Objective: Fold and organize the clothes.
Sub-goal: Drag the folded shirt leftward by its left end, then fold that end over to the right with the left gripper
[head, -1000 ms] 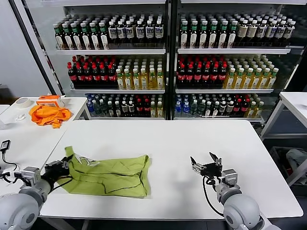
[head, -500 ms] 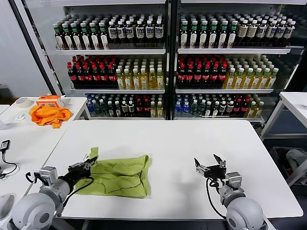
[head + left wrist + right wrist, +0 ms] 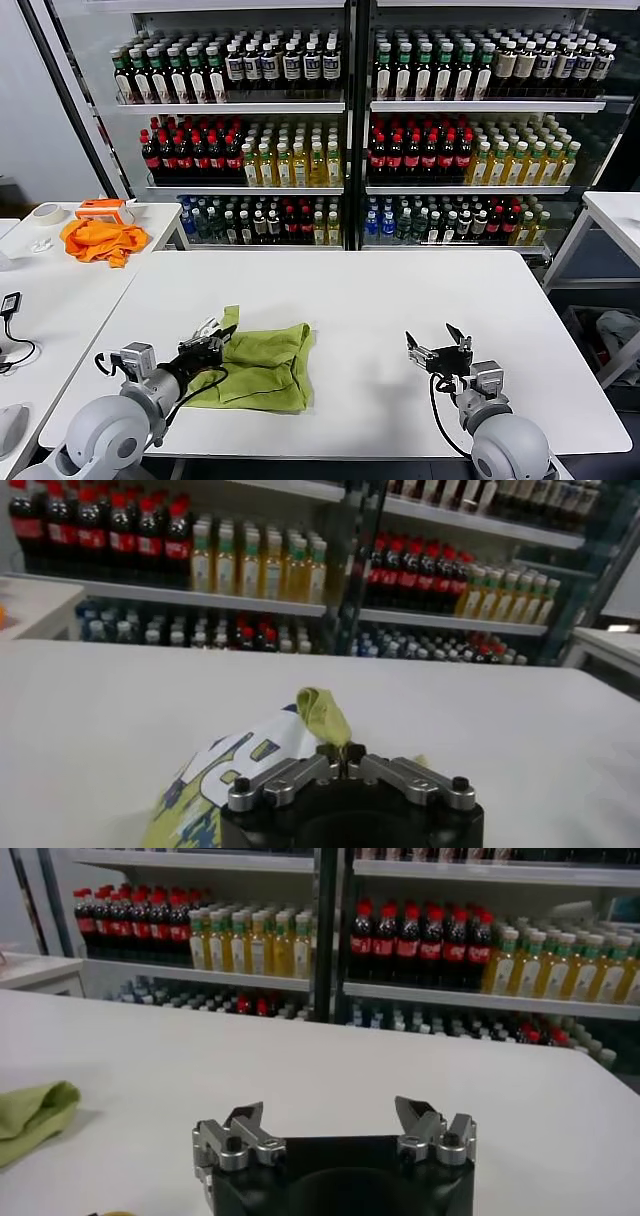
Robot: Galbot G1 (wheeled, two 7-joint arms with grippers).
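Fabric of the lime T-shirt is pinched in the closed left pincer; right pincer gapes wide, empty.

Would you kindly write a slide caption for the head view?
Left hand shut on the lime T-shirt's edge on the white table; right hand waits open.

Left tool pinches lime T-shirt fabric.

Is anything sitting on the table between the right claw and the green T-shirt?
Nothing visible. The right claw hovers open over bare white table, and the stretch to the T-shirt holds no object. The left claw is shut on the T-shirt's left edge.
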